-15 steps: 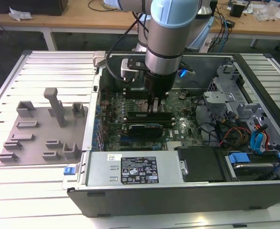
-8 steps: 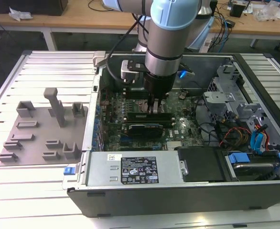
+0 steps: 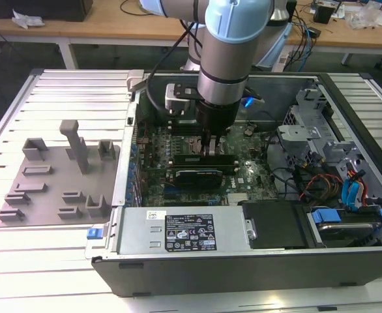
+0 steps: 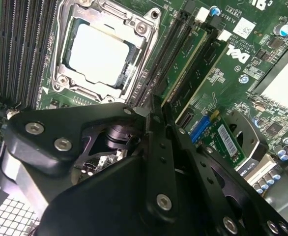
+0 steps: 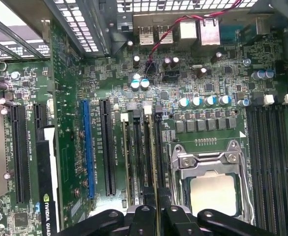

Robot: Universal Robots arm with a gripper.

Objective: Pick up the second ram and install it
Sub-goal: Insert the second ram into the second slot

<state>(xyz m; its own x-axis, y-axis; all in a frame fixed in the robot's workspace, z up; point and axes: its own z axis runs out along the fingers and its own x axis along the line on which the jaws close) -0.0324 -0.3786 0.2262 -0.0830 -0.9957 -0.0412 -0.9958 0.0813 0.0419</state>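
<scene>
Gripper (image 5: 156, 216) clamped on ram (image 5: 153, 162) top edge, seated over slot beside CPU socket (image 5: 210, 189). Thin, stiff, light board (likely fragile): held by edges, pressed evenly.

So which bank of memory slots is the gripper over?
The bank between the CPU socket and the blue slot; the other bank lies beyond the socket.

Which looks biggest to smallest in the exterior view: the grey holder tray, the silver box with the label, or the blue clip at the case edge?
1. Grey holder tray, largest.
2. Silver box; it looks nearly as large and sits nearer the camera, so this ranking is uncertain.
3. Blue clip, clearly smallest.
</scene>
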